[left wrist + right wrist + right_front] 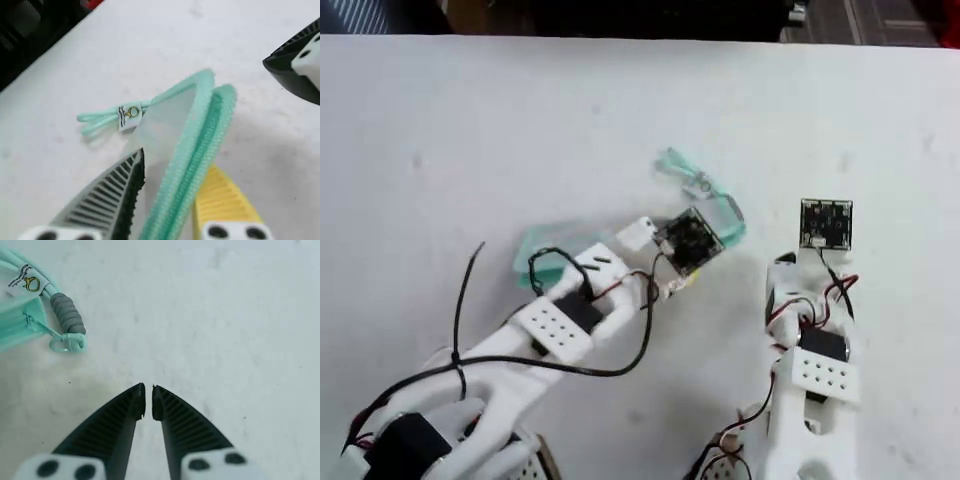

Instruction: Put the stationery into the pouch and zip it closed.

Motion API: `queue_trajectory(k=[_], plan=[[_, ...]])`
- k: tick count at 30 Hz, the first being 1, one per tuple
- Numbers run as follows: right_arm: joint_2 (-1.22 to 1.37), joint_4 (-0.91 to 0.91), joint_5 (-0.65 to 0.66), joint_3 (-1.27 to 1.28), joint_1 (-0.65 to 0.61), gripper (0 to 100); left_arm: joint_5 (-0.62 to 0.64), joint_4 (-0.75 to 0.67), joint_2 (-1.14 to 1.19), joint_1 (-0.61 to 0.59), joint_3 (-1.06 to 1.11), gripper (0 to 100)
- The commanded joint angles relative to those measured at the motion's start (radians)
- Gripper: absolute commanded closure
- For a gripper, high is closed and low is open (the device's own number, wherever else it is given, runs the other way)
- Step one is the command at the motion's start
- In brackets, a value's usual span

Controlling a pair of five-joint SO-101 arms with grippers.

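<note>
Left wrist view, left tool (177,162) clamping mint pouch (195,125) (zipper edge), right tool (148,395) pinched together, empty.

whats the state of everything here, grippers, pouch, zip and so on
left gripper: shut on the pouch's zip edge
right gripper: shut, holding nothing
pouch: on the table, can't tell if zipped
zip pull: lying flat at the pouch's end, by the strap
strap: loose, flat on the table

Robot lab — white worktable (470,110)
</note>
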Motion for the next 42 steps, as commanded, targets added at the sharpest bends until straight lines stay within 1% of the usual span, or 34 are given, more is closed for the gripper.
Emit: queue_trajectory(k=[1,5,11,16,24,28,31,33,38,40,42], plan=[[-0.007,-0.015,0.002,-0.003,0.008,98.1,0.078,0.229,-0.013,0.002,-0.157,83],[-0.007,-0.016,0.002,-0.003,0.008,98.1,0.072,0.404,-0.013,0.010,-0.265,82],[-0.007,-0.018,0.002,-0.002,0.008,98.1,0.078,0.687,-0.015,0.008,-0.436,74],[-0.007,-0.018,0.002,-0.002,0.008,98.1,0.080,0.927,-0.015,0.004,-0.597,73],[-0.007,-0.018,0.002,0.003,0.010,98.1,0.072,1.183,-0.015,-0.001,-0.835,73],[-0.007,-0.018,0.002,0.008,0.010,98.1,0.072,1.304,-0.015,-0.041,-0.976,73],[-0.007,-0.018,0.002,0.008,0.010,98.1,0.072,1.398,-0.015,-0.122,-1.096,73],[-0.007,-0.018,0.002,0.008,0.010,98.1,0.074,1.447,-0.015,-0.205,-1.171,73],[-0.007,-0.018,0.002,0.008,0.010,98.1,0.072,1.517,-0.013,-0.489,-1.304,73],[-0.007,-0.018,0.002,0.009,0.010,98.1,0.072,1.528,-0.005,-0.602,-1.304,77],[-0.007,-0.018,0.002,0.009,0.010,98.1,0.072,1.533,-0.004,-0.699,-1.252,85]])
